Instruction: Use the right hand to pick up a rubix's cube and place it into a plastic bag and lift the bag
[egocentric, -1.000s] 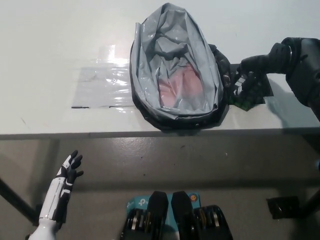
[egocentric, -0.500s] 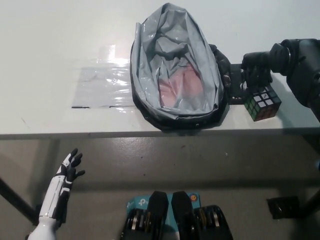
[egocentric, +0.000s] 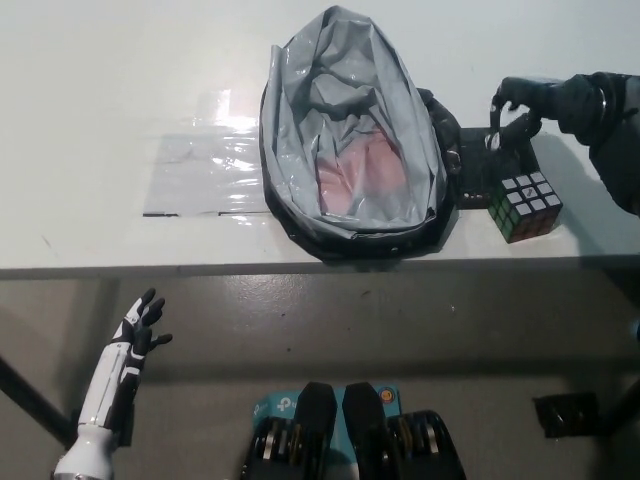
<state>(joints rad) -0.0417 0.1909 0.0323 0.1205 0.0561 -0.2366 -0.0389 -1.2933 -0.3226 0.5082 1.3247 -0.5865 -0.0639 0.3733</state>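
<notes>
The white table (egocentric: 120, 80) fills the upper frame, and the grey plastic bag (egocentric: 350, 130) lies open at its centre, mouth facing up. My right hand (egocentric: 525, 100) hovers at upper right, fingers curled, gripping nothing. The Rubik's cube (egocentric: 526, 205) sits on the table just beside the bag, below that hand. So nothing's bagged yet: grasp, drop-in and lift all remain. My left hand (egocentric: 140, 330) hangs open at lower left.

Black right hand (egocentric: 520, 108) hovers empty, fingers curled apart, above the table (egocentric: 100, 120); white left hand (egocentric: 140, 325) rests open below its edge.
</notes>
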